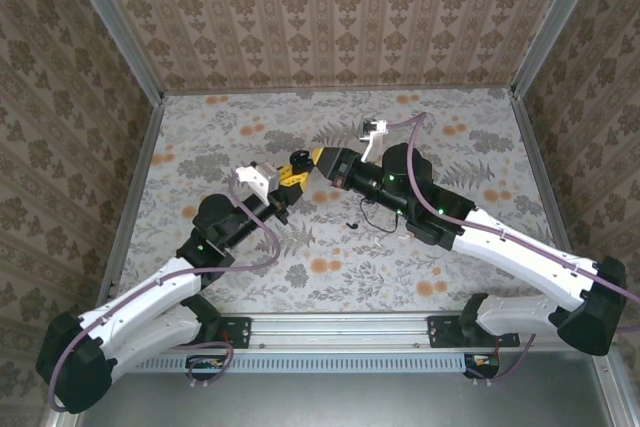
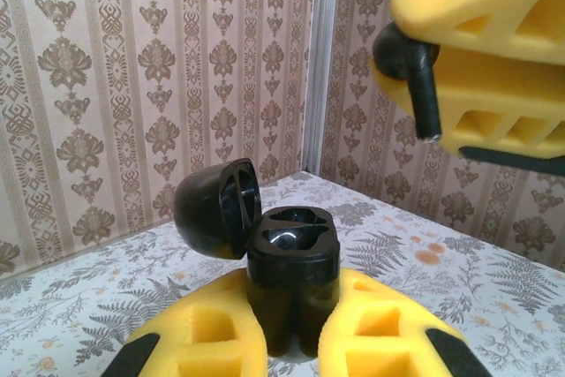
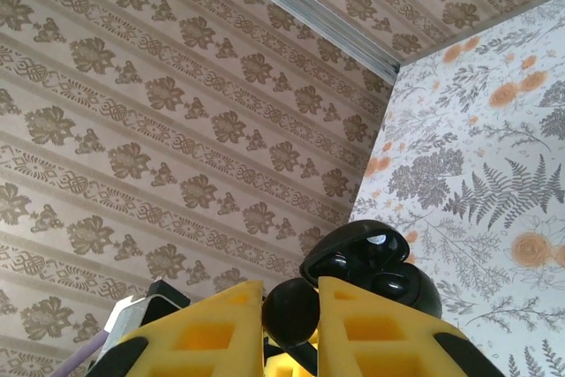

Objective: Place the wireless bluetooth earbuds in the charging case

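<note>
Two pairs of jaws meet here: my right gripper (image 3: 291, 305) pinches a black earbud (image 2: 413, 66), stem pointing down, above and to one side of the open case (image 2: 291, 253), which my left gripper (image 2: 293, 315) clamps upright, lid (image 2: 212, 209) tipped back

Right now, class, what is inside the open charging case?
The charging case shows two glossy black wells, apparently empty; their bottoms are shadowed. The left hand covers its lower body.

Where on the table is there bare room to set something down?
Bare table: far-left corner by the walls, far-right side, near strip along the rail. Crowded: centre, where left tool, gripping the charging case, meets right tool.
</note>
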Action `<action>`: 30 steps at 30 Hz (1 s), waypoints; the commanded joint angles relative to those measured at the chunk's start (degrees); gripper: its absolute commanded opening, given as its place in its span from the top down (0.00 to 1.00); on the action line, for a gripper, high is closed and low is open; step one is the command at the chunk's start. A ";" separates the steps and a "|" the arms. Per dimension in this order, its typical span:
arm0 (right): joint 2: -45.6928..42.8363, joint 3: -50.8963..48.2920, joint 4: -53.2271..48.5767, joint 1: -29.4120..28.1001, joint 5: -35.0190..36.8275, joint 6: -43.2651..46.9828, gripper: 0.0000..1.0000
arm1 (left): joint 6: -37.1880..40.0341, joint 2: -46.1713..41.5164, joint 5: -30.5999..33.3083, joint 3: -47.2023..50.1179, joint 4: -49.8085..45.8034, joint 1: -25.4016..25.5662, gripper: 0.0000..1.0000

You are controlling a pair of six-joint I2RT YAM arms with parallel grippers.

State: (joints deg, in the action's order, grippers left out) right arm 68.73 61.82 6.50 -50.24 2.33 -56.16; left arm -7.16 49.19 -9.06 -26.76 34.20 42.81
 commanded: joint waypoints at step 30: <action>3.87 -1.95 8.27 -3.91 13.39 -7.79 0.83 | 1.94 0.41 3.79 -1.20 4.89 1.71 1.00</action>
State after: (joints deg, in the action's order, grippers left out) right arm 72.40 60.20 12.29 -53.60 13.15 -63.05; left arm -6.35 49.56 -6.02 -26.76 36.51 43.97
